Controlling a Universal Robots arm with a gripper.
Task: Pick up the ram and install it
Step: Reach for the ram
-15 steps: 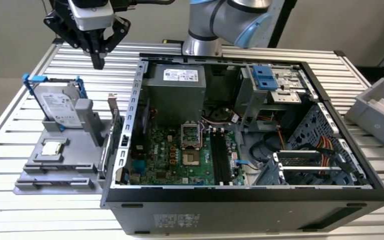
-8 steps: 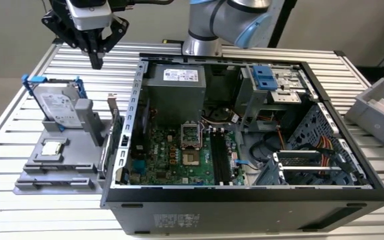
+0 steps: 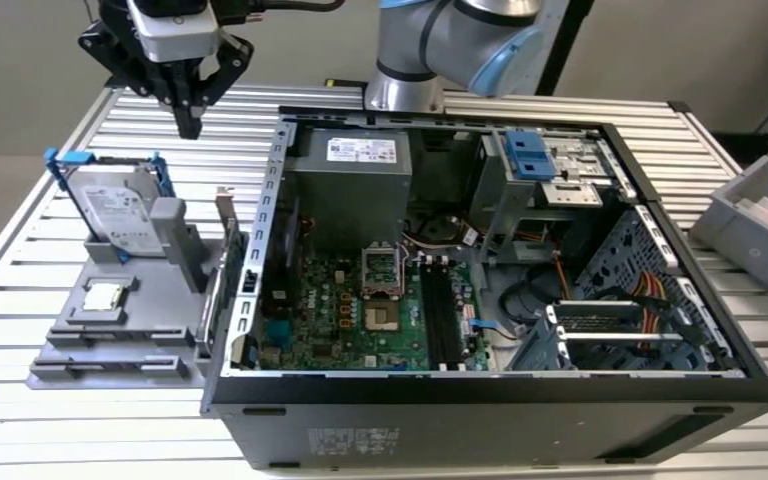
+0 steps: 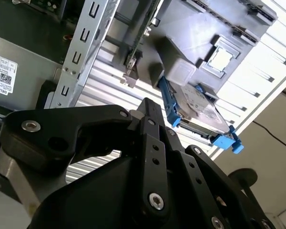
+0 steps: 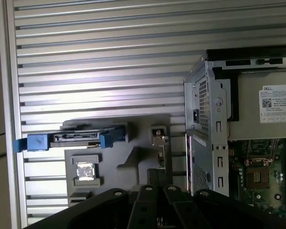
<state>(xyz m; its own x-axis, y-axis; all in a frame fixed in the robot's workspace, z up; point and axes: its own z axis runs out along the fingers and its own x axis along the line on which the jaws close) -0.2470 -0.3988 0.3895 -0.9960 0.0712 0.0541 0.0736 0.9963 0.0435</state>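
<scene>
The ram [image 3: 229, 262] is a thin dark green stick standing on edge in the grey holder [image 3: 117, 345], in the slotted rails at its front. In the second wrist view an expansion card shows as a green edge with a silver tab at its end. My gripper [image 3: 191, 126] hangs above the table behind the holder, well above and apart from the ram. Its black fingers [image 4: 152, 143] point down, meet at the tip and hold nothing. The long black memory slots [image 3: 443, 315] lie on the motherboard inside the case.
A silver hard drive with blue brackets [image 3: 115, 210] stands in the holder, with a square silver CPU chip [image 3: 104, 297] in front of it. The open case [image 3: 491, 410] takes up the middle of the slatted table. A grey bin [image 3: 758, 225] sits on the exterior view's right.
</scene>
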